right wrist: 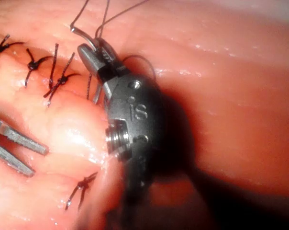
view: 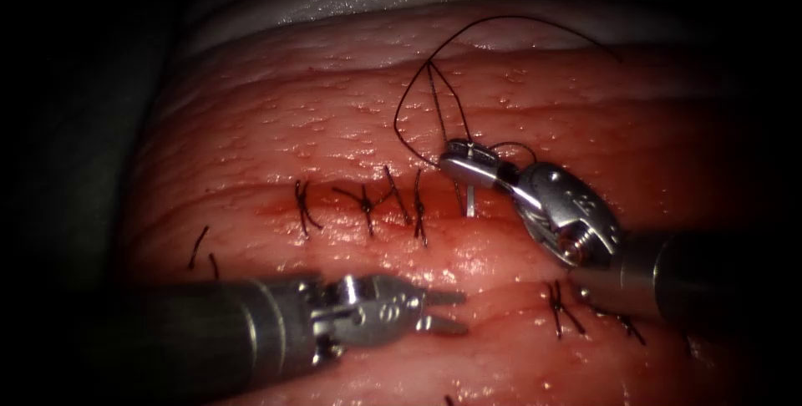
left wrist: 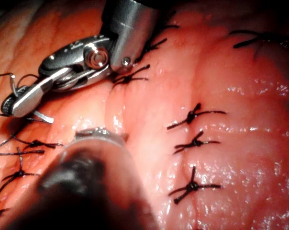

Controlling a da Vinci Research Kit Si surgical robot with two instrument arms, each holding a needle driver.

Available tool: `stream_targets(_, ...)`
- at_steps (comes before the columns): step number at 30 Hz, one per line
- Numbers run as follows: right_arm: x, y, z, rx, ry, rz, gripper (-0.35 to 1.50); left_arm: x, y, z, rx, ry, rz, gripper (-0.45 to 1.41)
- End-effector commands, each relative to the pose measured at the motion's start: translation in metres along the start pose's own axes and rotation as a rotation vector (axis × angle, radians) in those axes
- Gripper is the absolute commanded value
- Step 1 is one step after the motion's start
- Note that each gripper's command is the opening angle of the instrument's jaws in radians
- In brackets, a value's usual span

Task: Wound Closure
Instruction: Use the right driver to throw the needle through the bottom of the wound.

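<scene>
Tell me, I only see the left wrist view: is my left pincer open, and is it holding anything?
Observer: In the endoscope view the left silver metal pincer is open and holds nothing.
Operator: How does the other one hold the needle?
Observer: The right silver metal pincer is shut on the curved steel needle near its thread end, as the right wrist view shows. The needle is right of the black knotted stitches. I cannot tell if its tip is in the pink pork tissue.
Operator: Where does the string go?
Observer: The thin black thread loops wide over the tissue above the right pincer.
</scene>
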Motion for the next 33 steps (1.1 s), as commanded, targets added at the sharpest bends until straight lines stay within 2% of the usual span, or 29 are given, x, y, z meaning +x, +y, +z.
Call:
stream_targets(1, -0.0004, 0.0000, 0.0008, 0.002, -0.005, 0.018, -0.35, -0.0002, -0.0001, 0.0009, -0.003, -0.003, 0.002, -0.06)
stream_targets(12, 0.0001, -0.0004, 0.0008, -0.001, -0.027, 0.128, -0.35, -0.0026, -0.0010, 0.0032, -0.016, -0.034, 0.028, -0.08)
stream_targets(25, -0.0006, -0.0022, 0.0002, 0.023, -0.058, 0.204, -0.35, -0.0028, -0.0011, 0.0027, -0.022, -0.033, 0.024, -0.08)
stream_targets(33, -0.0011, -0.0043, 0.0000, 0.059, -0.092, 0.332, -0.35, -0.0032, -0.0016, 0.0028, -0.024, -0.031, 0.026, -0.08)
